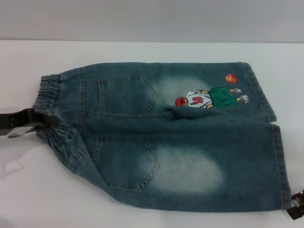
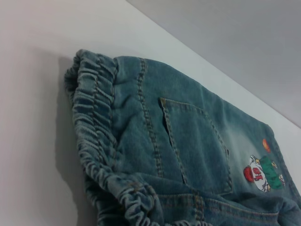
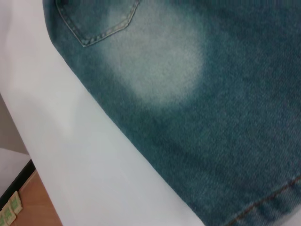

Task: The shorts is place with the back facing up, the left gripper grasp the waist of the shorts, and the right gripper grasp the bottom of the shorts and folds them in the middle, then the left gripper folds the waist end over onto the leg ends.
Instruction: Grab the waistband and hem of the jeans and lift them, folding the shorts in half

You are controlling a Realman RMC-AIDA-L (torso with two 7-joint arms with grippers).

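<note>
The blue denim shorts [image 1: 180,142] lie back up on the white table, with both patch pockets showing. The gathered waist [image 1: 50,88] is at the left and the leg hems [image 1: 280,161] are at the right. The far leg carries the cartoon print [image 1: 209,97]. My left gripper [image 1: 47,121] comes in low from the left and is shut on the middle of the waist, which puckers toward it. The left wrist view shows the waist [image 2: 94,117] bunched and raised. My right gripper [image 1: 295,209] sits at the near right hem corner, mostly out of frame. The right wrist view shows the near leg [image 3: 211,94].
The white table [image 1: 142,57] extends beyond the shorts on the far and left sides. In the right wrist view the table's near edge [image 3: 42,188] drops off to a wooden floor [image 3: 33,207]. A grey wall rises behind the table.
</note>
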